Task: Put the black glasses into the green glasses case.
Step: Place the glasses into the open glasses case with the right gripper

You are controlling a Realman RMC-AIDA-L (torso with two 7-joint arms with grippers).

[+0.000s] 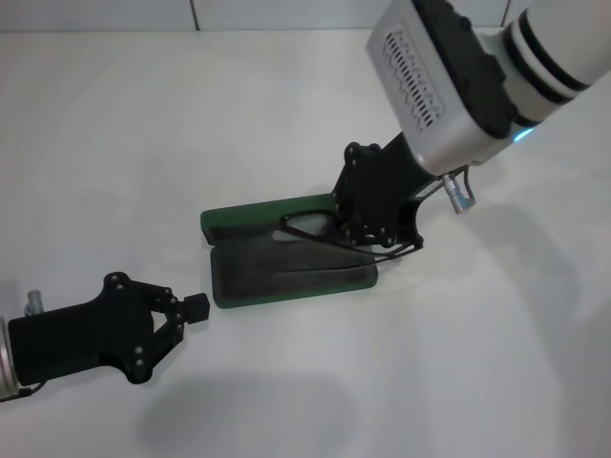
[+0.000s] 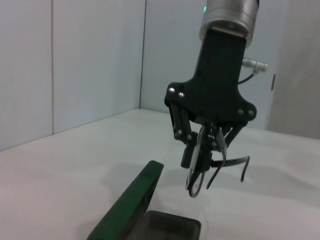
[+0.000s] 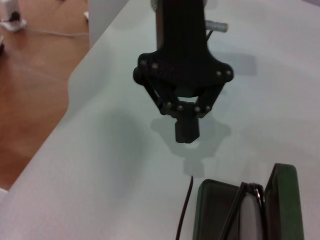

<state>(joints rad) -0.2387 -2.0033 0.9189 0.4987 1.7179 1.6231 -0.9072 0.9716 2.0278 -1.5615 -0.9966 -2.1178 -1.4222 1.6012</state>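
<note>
The green glasses case (image 1: pixel 239 220) lies open at the table's middle, lid toward the back, grey-lined tray (image 1: pixel 277 277) in front. My right gripper (image 1: pixel 378 237) is shut on the black glasses (image 1: pixel 307 229) and holds them tilted just above the tray's right part, with the temple arms sticking out. The left wrist view shows that right gripper (image 2: pixel 202 156) holding the glasses (image 2: pixel 196 177) a little above the case (image 2: pixel 132 202). My left gripper (image 1: pixel 196 307) is shut and empty above the table's near left, close to the case's front left corner; it also shows in the right wrist view (image 3: pixel 186 131).
The white table (image 1: pixel 143 134) runs wide around the case. In the right wrist view its edge (image 3: pixel 75 85) drops to a wooden floor beyond my left gripper. A wall stands behind the table.
</note>
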